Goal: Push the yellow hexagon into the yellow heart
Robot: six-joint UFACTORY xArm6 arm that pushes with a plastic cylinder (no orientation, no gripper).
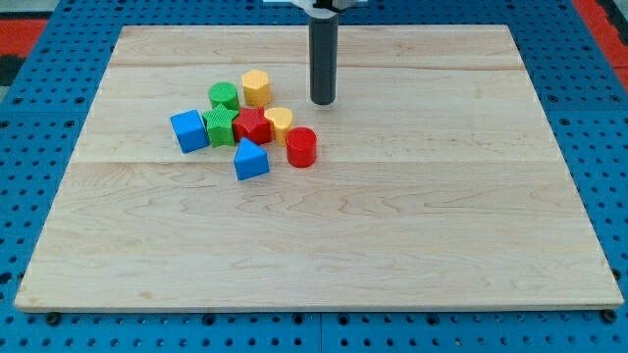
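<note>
Wooden board [392, 245], my tip [323, 102] right of yellow hexagon [256, 87], yellow heart [279, 123] beside red star [252, 126], no claw visible.

- Bright, even light covers the pale wooden tabletop [392, 226] from edge to edge.
- Shadows stay short and soft.
- No glare.
- Focus is sharp into every corner.

table [392, 235]: pale wood planks, visible grain, smooth matt finish. Under it a blue perforated board [59, 69], looks like painted metal or plastic, can't tell which. Rod down to my tip [323, 102]: dark grey, smooth, slight sheen. Blocks look like moulded plastic, satin: yellow hexagon [256, 87], yellow heart [279, 123], red cylinder [301, 147] smooth; green blocks [220, 126] ribbed.
</note>
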